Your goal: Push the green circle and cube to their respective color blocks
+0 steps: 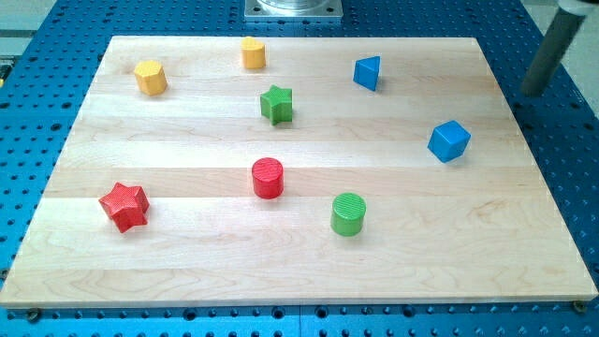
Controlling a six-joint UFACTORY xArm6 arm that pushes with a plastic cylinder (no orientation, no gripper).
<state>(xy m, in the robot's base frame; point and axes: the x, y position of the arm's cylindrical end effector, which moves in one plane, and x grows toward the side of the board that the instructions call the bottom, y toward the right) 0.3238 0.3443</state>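
On the wooden worktop [187, 290], from the view's left: a red plastic star [124, 206], two yellow blocks [150, 77] [253, 52], a green star [276, 103], a red cylinder [267, 178], the green cylinder [348, 214], a blue wedge [368, 72], the blue cube [449, 140]. My tip [533, 91] has no gripper to open or close; it sits off the board's right edge, so the cube lies down-left, the cylinder farther. No containers.

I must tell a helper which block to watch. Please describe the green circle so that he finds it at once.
Find the wooden board. Near its bottom edge, just right of the middle, stands the green circle. It is round, unlike the green star higher up; the red cylinder is its nearest neighbour.
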